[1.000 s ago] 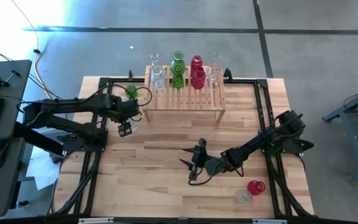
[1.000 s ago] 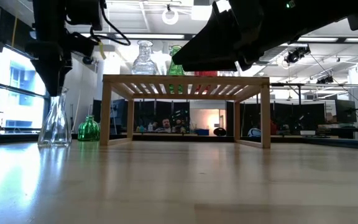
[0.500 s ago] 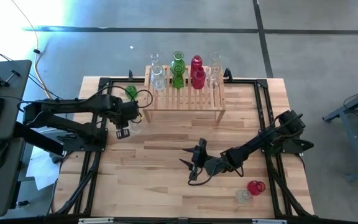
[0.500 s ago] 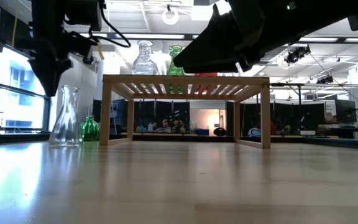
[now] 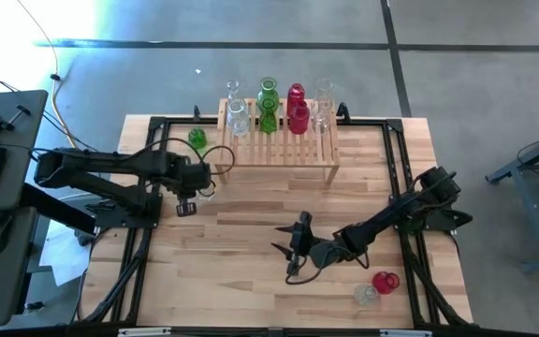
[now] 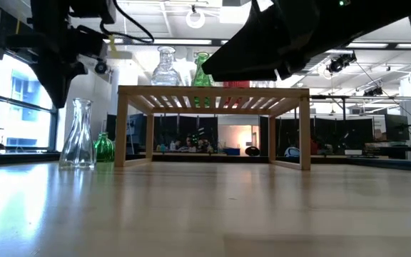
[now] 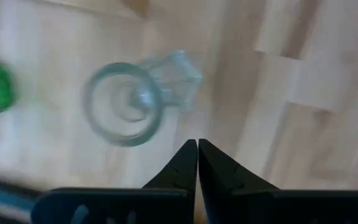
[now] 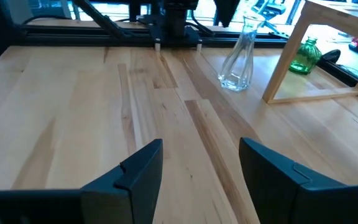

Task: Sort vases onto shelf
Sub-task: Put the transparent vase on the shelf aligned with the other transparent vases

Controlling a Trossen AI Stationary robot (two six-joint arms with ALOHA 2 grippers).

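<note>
1. My left pincer point(image 7: 197, 152): fingers pressed together, holding nothing. It hangs above the table point(image 5: 251, 281), just beside the mouth of a clear vase point(image 7: 124, 102) that stands upright and free.
2. My right pincer point(image 8: 201, 165): fingers about half open, empty, low over the middle of the table.
3. Shelf point(image 5: 279, 154): light-wood rack at the table's far edge. The high view shows clear, green and red vases standing on its slats.
4. Green vase point(image 5: 196, 139): on the table by the shelf's left end, near the clear vase.
5. Red vase point(image 5: 386, 281) and a small clear vase point(image 5: 367, 295): near the table's front right corner, touching or nearly so; seen in the high view only.
6. Writing: no label or brand can be read on any item.
7. View differences: the low and right wrist views show the clear vase's flared body and narrow neck point(image 6: 78, 135); the left wrist view shows only its round mouth from above. The right wrist view shows it beside the shelf's leg, with the green vase beyond.
</note>
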